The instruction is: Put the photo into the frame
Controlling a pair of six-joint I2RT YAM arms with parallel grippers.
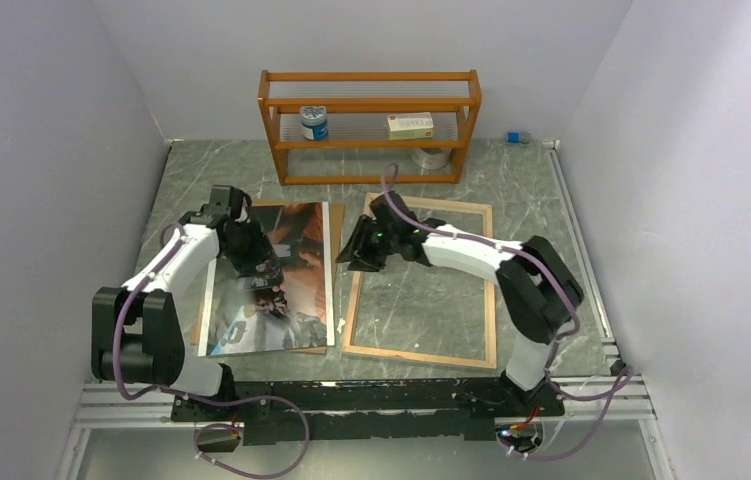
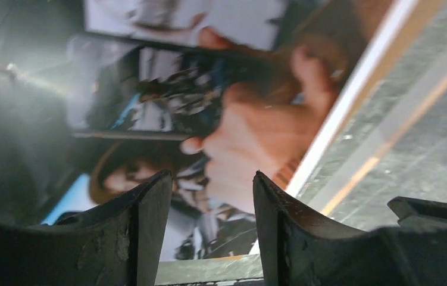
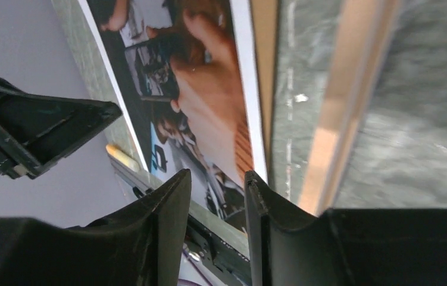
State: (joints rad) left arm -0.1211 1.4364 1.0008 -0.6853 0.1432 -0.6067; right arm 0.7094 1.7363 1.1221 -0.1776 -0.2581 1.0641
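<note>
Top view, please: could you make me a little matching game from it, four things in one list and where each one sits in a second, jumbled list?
Things:
1. photo
2. frame
3. orange shelf rack
4. small box

Places:
a. standing at the far edge of the table
b. lying flat on the right, table showing through it
c. on the rack's middle shelf, right end
d. lying on the brown board, left side

Pairs: 1-d, 2-b, 3-a, 4-c.
</note>
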